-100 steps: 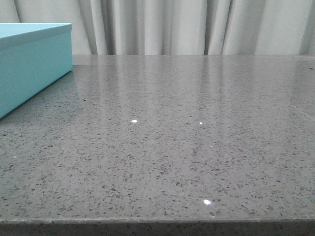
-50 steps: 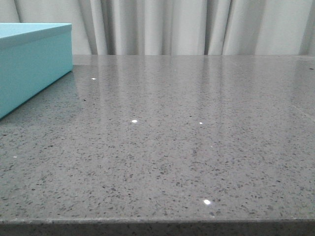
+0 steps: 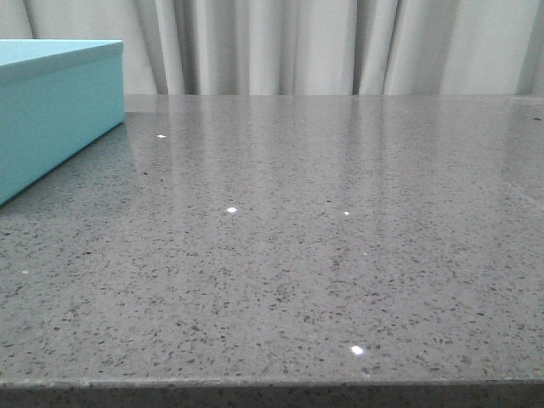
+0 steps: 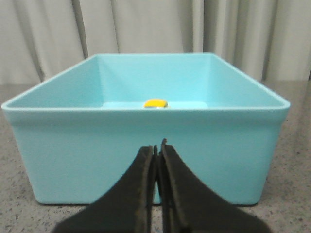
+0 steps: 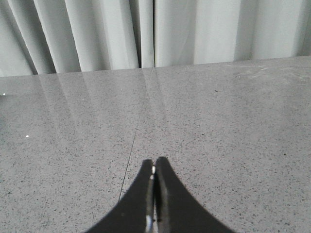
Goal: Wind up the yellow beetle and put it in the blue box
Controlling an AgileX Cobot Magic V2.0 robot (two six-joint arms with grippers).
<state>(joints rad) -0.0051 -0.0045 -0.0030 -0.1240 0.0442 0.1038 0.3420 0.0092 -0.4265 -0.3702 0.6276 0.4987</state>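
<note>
At the far left of the front view we see the blue box [image 3: 51, 110] standing on the grey speckled table [image 3: 323, 246], with pale curtains [image 3: 323, 47] hanging behind the table's far edge. Neither of our arms shows in that view.

From our left wrist camera the blue box [image 4: 146, 160] fills most of the picture, its open top facing up and its near wall just beyond our left gripper [image 4: 158, 148]. Over that wall we make out the rounded roof of the yellow beetle [image 4: 155, 103], sitting on the box floor toward the far wall; the rest of the car is hidden by the rim. Our left gripper has its two dark fingers pressed together with nothing between them.

From our right wrist camera, our right gripper [image 5: 154, 167] is likewise closed tight and empty, poised over bare table [image 5: 218, 121] with the curtains [image 5: 146, 31] beyond.
</note>
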